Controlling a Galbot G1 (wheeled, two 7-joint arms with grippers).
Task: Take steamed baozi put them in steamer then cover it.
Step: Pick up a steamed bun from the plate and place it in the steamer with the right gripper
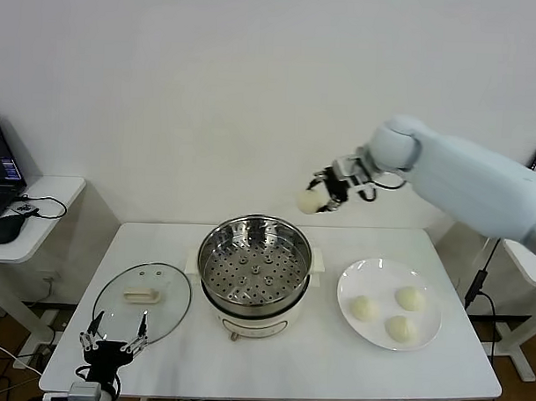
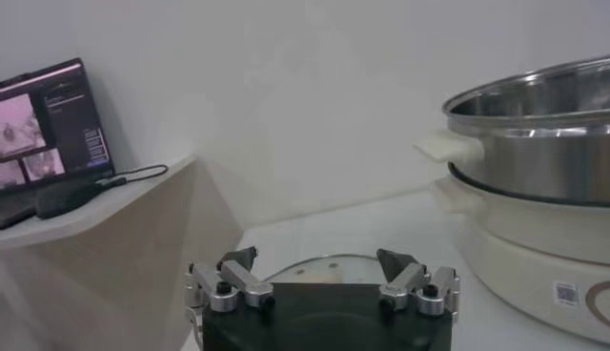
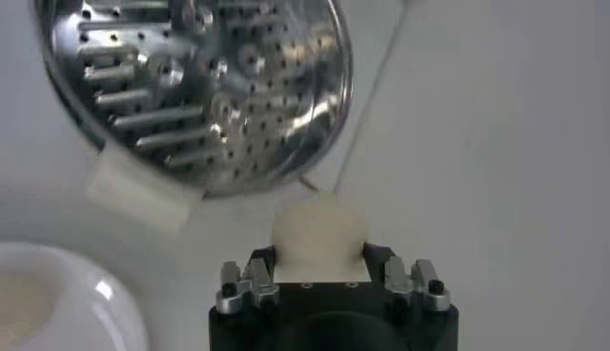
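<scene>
Baozi in hand: a small, smooth, round cream-white steamed bun [image 1: 308,201] was pinched between the fingers of the right end effector [image 1: 319,195], held in the air above the back of the white bench [image 1: 333,361].
Steamer: the round shiny stainless-steel pot with its perforated tray [image 1: 255,269] stood on a cream-white base at mid-bench, uncovered, with no bun on the tray.
Key relation: the tray lay below the held bun, to its left and toward the robot; the right wrist view showed the bun [image 3: 319,235] beside the pot's rim [image 3: 229,95], not over the middle of the tray. In my judgement the coming move needed travel to the left and toward the robot and then down.
Long axis: the bun was round, so no turning mattered.
Other buns: three lay on the flat white round plate [image 1: 350,314], right of the steamer.
Cover: the clear glass lid with cream-white handle [image 1: 143,296] lay flat, left of the steamer.
Left end effector [image 1: 113,342]: spread wide, empty, parked at the bench's near-left edge just beside the lid, the nearer arm for covering.
</scene>
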